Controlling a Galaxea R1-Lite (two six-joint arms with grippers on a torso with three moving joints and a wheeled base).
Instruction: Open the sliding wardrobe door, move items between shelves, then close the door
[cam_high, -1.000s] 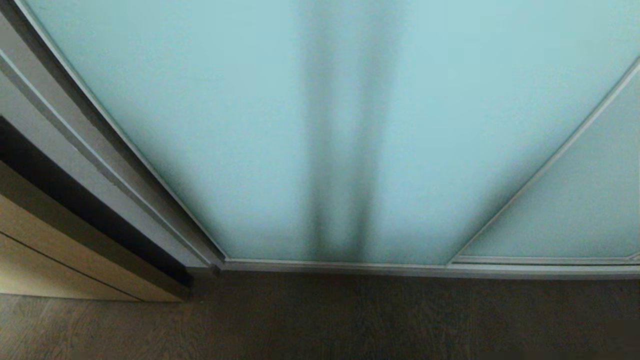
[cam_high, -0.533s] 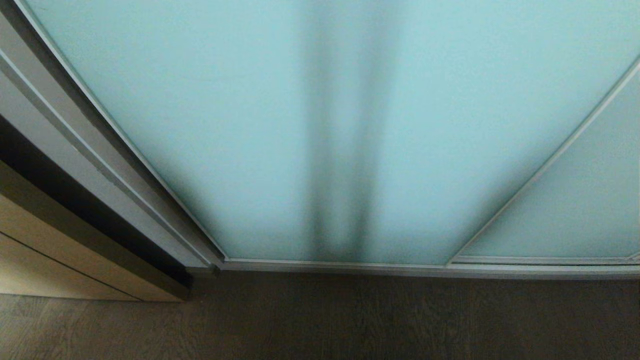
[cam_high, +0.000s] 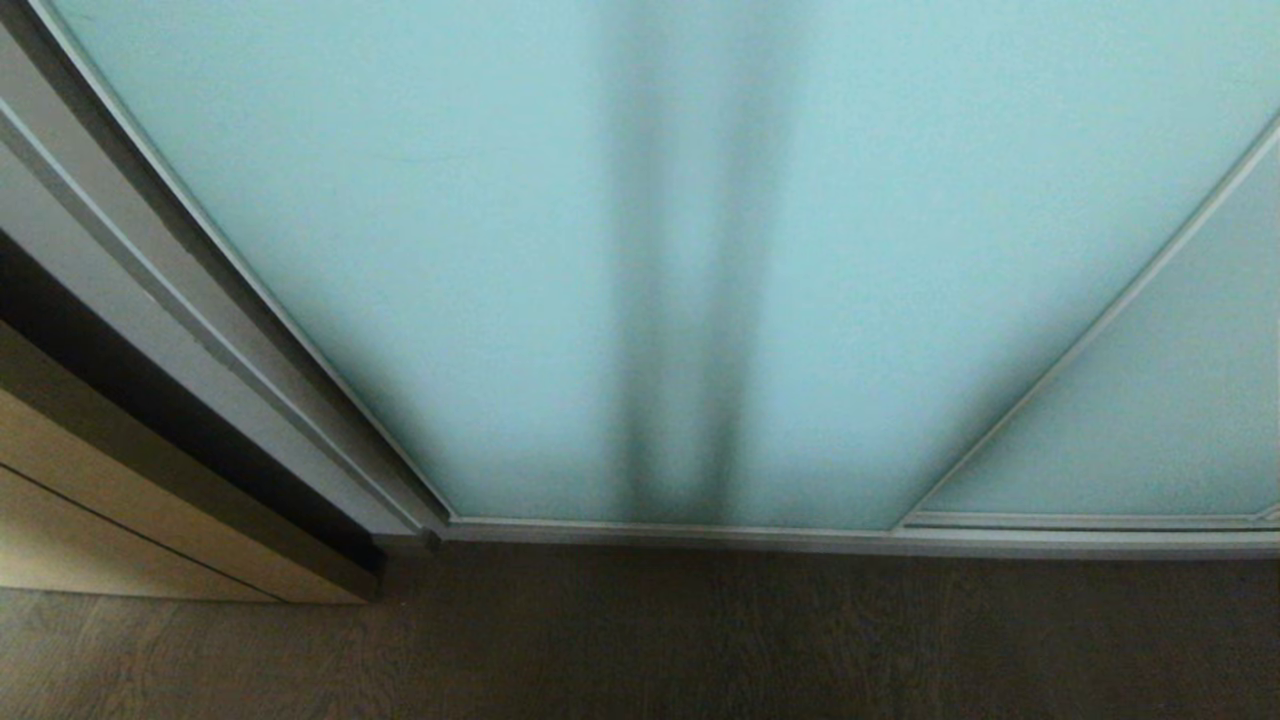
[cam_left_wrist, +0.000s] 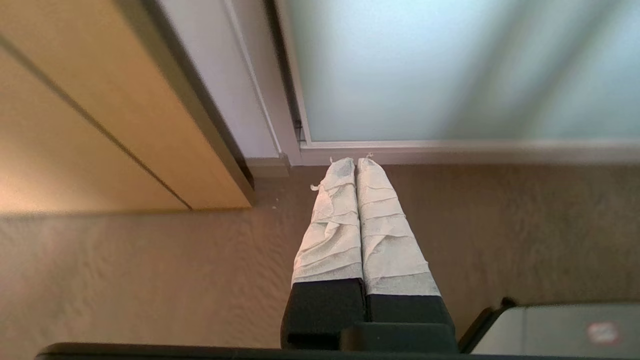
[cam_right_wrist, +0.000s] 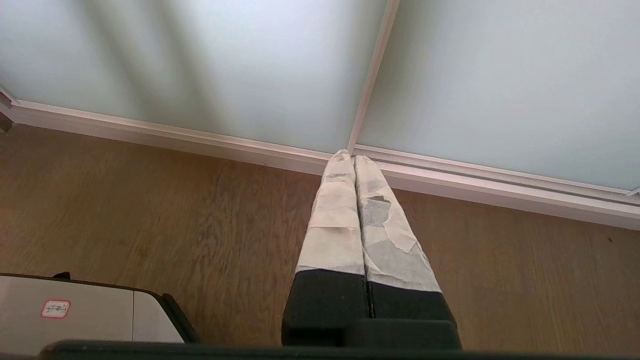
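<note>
The sliding wardrobe door (cam_high: 560, 260) fills the head view: a frosted pale blue-green pane in a thin silver frame, closed down to its bottom rail. It shows again in the left wrist view (cam_left_wrist: 450, 65) and in the right wrist view (cam_right_wrist: 200, 65). My left gripper (cam_left_wrist: 356, 161) hangs low over the floor, shut and empty, its tips towards the door's lower left corner. Shut and empty too, my right gripper (cam_right_wrist: 348, 156) points at the seam where a second glass panel (cam_right_wrist: 500, 85) meets the door. The items and the shelves are hidden. Neither arm is in the head view.
A tan wood-grain panel (cam_high: 70, 520) stands at the left, beside the grey wardrobe side frame (cam_high: 150, 300). Dark wooden floor (cam_high: 700, 640) runs along the bottom rail. A second glass panel (cam_high: 1150, 400) overlaps at the right. Part of my base (cam_right_wrist: 75, 310) shows low down.
</note>
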